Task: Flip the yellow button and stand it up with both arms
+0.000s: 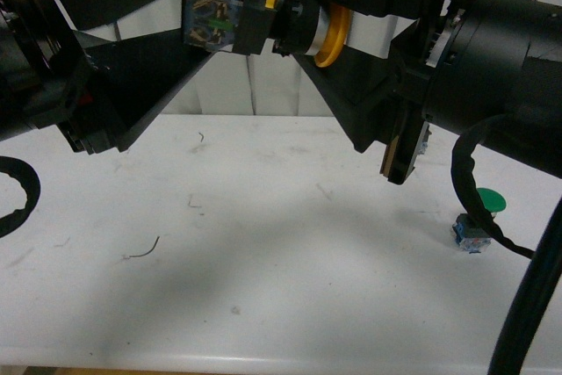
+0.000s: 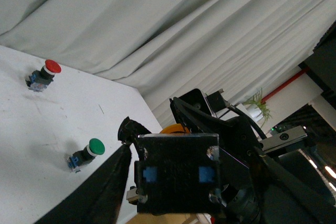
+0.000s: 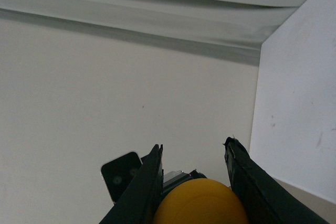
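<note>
Yellow button (image 1: pixel 329 37) hangs between left pincer (image 1: pixel 215 28), right pincer (image 3: pixel 193 149).

From the robot's own body: facing forward and slightly down over the white desk (image 1: pixel 263 243) to the curtain (image 1: pixel 263 85), the yellow button (image 1: pixel 281 22) close and high in frame, the green button (image 1: pixel 479 217) farther off. From the left wrist: tilted, close behind the yellow button's base (image 2: pixel 176 174), looking past it to the same green button (image 2: pixel 86 153), desk and curtain. From the right wrist: sighting along the fingers (image 3: pixel 142 187), very near the button's cap, toward the curtain beyond.
</note>
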Motion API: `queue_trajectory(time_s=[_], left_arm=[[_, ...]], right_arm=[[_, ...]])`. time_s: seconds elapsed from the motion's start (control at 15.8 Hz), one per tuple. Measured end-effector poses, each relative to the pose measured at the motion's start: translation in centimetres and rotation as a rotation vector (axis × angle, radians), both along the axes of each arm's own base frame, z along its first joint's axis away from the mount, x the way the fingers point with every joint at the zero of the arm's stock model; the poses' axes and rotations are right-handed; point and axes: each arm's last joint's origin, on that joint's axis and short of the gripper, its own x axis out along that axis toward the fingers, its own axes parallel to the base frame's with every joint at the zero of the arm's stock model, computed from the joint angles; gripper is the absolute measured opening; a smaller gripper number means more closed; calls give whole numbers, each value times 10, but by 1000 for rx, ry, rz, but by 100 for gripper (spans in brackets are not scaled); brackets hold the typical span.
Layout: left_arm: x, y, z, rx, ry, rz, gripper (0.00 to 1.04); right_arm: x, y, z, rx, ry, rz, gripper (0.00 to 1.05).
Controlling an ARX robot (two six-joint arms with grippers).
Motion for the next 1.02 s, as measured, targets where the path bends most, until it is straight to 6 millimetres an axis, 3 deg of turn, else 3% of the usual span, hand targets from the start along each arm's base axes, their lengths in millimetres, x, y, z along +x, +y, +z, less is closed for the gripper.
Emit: queue_trajectory(time_s=[0.06,0.13,0.19,0.25,0.32,0.38,0.44,0.57,1.02], left_arm=[[-2,2,2,-2,-8,5,80],[-12,8,9,-1,-50,26,99],[-25,25,13,137,22,283,98],[-60,45,10,472,-32,653,98],[-96,76,21,675,-62,934,98],[-132,90,34,747,-123,981,92],[-136,92,34,774,-183,951,79],[-137,90,16,818,-196,891,56],[-139,90,5,825,-199,892,32]], right_arm=[[1,-2,0,-2,-5,-6,34],[5,-5,4,-1,-25,-21,34],[9,-9,6,0,-34,-39,34],[12,-12,8,5,-40,-59,34],[13,-14,8,5,-40,-67,34],[13,-13,8,5,-40,-68,34],[12,-13,8,4,-41,-72,34],[11,-9,8,3,-43,-58,34],[11,-9,8,-1,-48,-58,34]])
